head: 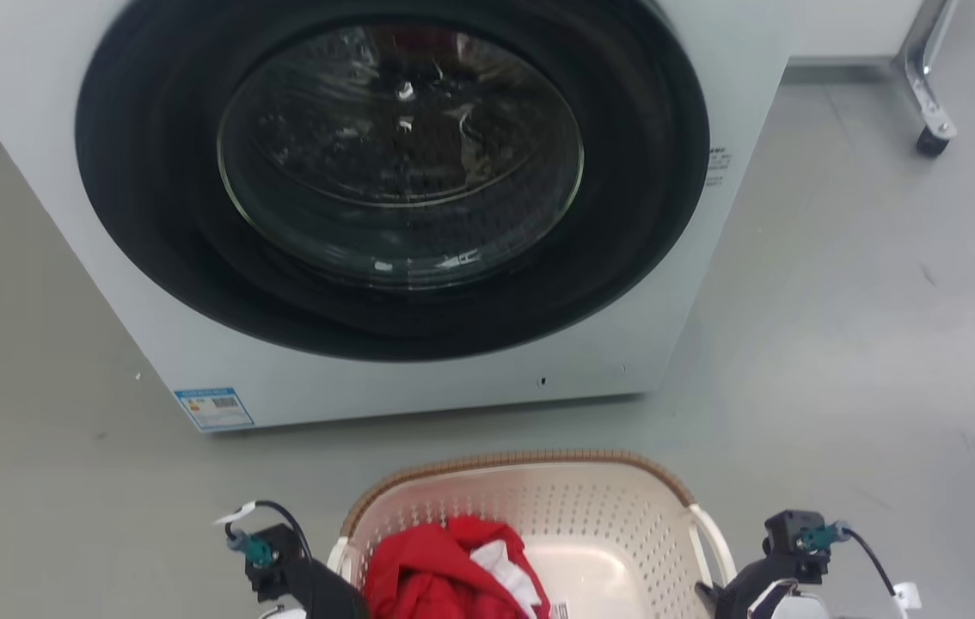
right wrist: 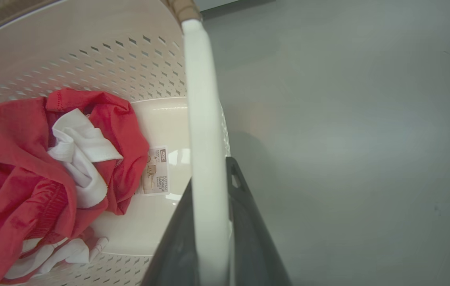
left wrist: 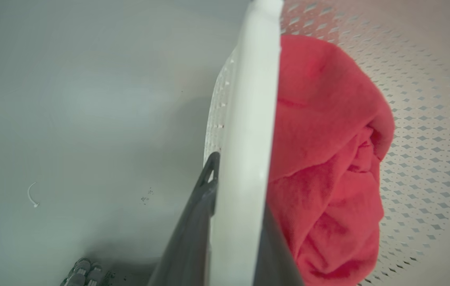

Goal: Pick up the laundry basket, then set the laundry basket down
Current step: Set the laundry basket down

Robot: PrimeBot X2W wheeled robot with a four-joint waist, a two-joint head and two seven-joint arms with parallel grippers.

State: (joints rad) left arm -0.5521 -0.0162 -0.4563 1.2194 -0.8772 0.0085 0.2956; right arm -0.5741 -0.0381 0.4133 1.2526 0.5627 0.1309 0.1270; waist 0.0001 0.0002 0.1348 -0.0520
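Basket (head: 522, 460) stands before the washer (head: 401, 172), between my grippers. Left gripper (left wrist: 241, 198) pinches the left handle (left wrist: 249, 99). Right gripper (right wrist: 209, 182) pinches the right handle (right wrist: 203, 99).

Judgement: stiff plastic, a light load of red cloth (left wrist: 328, 139). The smooth handles may slip, so both sides should rise evenly.

The right wrist view adds the label (right wrist: 155, 171) and white cloth (right wrist: 78, 155). The head view gives the washer.

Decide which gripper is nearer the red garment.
Left. The left gripper clamps the handle right beside the red garment; the right gripper clamps the opposite handle, bare basket floor between.
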